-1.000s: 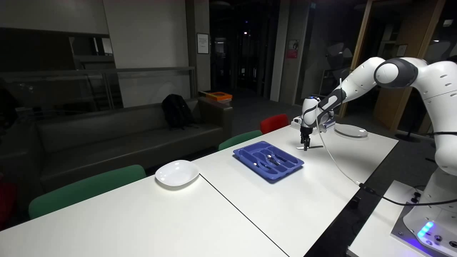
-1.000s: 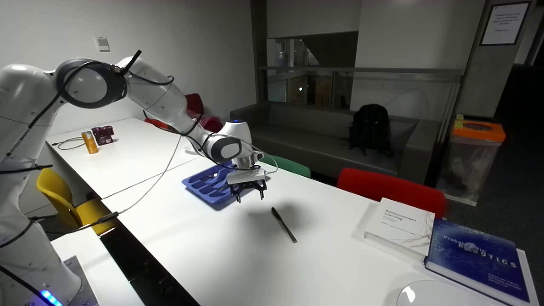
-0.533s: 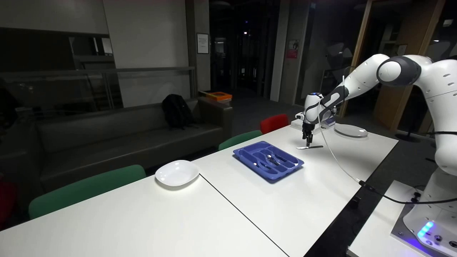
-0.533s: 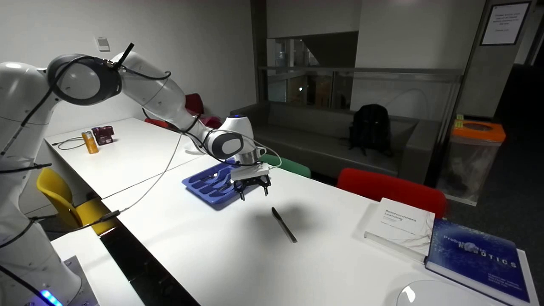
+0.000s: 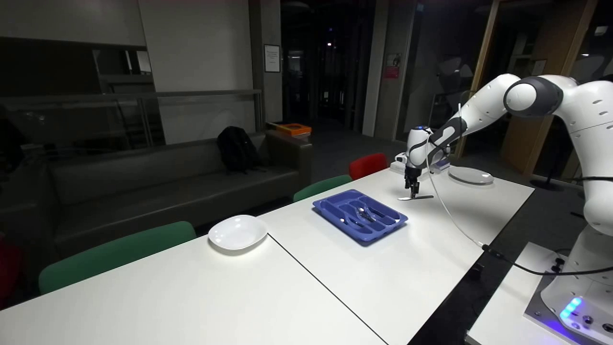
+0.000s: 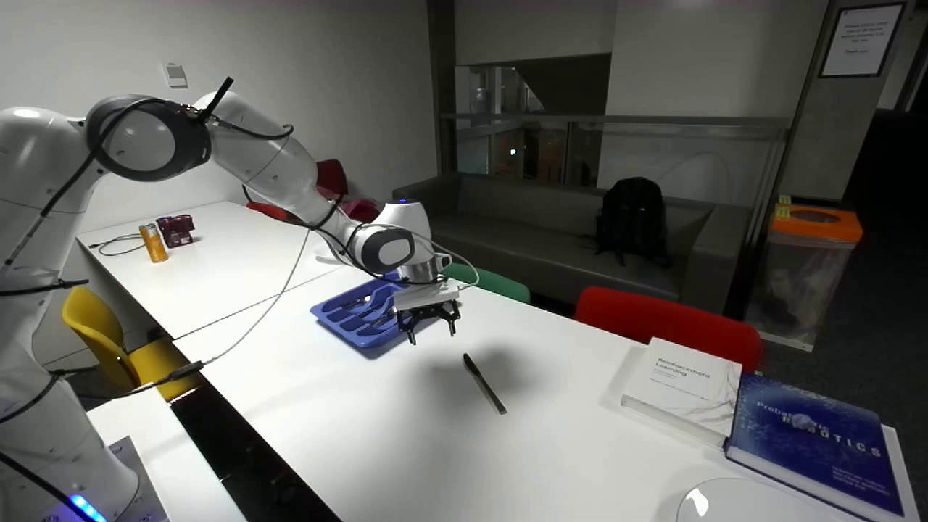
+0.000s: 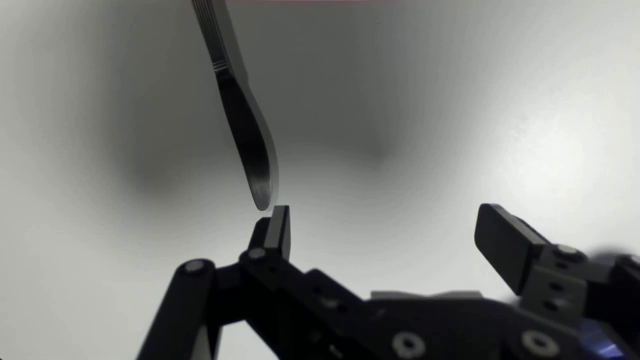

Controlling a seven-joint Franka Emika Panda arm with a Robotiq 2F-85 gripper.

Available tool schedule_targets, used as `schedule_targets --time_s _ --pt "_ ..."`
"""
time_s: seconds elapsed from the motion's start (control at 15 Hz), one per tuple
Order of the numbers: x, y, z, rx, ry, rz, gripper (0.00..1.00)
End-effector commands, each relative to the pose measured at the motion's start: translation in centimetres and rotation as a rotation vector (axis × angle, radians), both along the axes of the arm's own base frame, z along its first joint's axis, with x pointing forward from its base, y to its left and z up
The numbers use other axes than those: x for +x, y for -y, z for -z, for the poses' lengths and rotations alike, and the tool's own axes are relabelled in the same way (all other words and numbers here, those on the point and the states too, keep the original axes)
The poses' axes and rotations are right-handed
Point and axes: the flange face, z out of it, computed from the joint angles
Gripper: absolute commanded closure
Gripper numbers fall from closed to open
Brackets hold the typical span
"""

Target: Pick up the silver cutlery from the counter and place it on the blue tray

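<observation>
One knife (image 7: pixel 239 106) is lying on the counter (image 6: pixel 377 435); the gripper (image 6: pixel 433 337) is hovering empty, jaws apart. Pickup is apparently pending, calling for centring above the knife and lowering.

My white arm (image 5: pixel 586 136), black gripper (image 7: pixel 385 227) at its end
From over here I see smooth, glossy shells (image 5: pixel 488 103) dotted with small recesses (image 5: pixel 595 101), and a pale round cap (image 6: pixel 141 143) ringed in dark grey at the elbow (image 6: pixel 191 141). Black cables (image 6: pixel 250 133) run along it, with dark straps (image 6: pixel 43 288) across the shell, while a pale cable (image 5: pixel 454 224) goes from the wrist (image 6: pixel 402 220) into a black connector (image 5: pixel 492 252). A blue light strip (image 5: pixel 571 307) glows on my base (image 5: pixel 596 292); a smaller blue light (image 6: pixel 403 201) sits atop the wrist. Under that I have a silvery collar (image 6: pixel 420 272), a white block (image 6: pixel 428 296), then black linkages (image 7: pixel 450 320), round screws (image 7: pixel 540 342) and grey-faced finger pads (image 7: pixel 276 230)
</observation>
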Motion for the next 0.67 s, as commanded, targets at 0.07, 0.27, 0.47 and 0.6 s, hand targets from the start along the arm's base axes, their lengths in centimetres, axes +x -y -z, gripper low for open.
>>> schedule_targets --time_s 0.07,0.27,0.47,0.6 --pt "0.1 0.4 0.2 -0.052 -0.017 -0.148 0.0" --pt "0.1 1.2 0.0 -0.063 -0.013 -0.204 0.0" --pt "-0.1 3.0 -0.5 -0.057 0.025 -0.19 0.0" --pt "-0.4 4.6 -0.8 -0.039 0.057 -0.154 0.0"
